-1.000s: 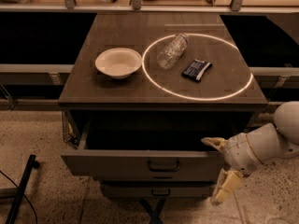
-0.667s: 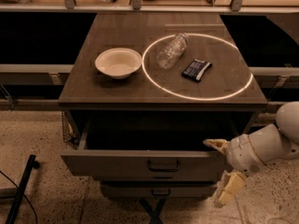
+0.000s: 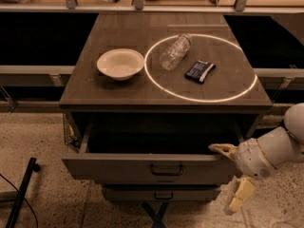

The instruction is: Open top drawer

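Now | fingers (image 3: 222,149) spread, empty | drawer (image 3: 142,167) open, its right corner by upper finger | risk: arm swinging left nudges drawer shut.

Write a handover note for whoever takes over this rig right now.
Gripper: open, at the right end of the wide grey-beige wood-look top drawer, one finger over its top edge, the other below; off the dark metal bail handle.
Drawer: pulled well out, dark inside showing.
Done: opening, it seems.
Left: probably only backing the arm away.
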You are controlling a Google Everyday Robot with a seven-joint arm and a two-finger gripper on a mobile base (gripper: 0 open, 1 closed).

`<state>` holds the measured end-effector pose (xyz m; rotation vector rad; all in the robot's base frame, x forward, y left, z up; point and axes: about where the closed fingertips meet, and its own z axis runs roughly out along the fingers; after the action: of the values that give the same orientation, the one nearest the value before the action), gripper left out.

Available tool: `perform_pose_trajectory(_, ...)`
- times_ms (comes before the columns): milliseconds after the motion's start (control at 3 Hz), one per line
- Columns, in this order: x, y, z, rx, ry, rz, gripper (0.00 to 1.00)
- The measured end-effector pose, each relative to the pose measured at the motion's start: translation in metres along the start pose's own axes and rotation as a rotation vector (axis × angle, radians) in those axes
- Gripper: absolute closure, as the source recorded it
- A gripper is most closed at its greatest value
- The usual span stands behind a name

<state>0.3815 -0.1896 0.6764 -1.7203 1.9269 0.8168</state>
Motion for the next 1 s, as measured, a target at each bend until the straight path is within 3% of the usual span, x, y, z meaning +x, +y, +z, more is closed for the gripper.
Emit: perform_pose_trajectory(1000, 0.005, 0.031, -0.012, -0.086, 0.017, -0.030, 0.00)
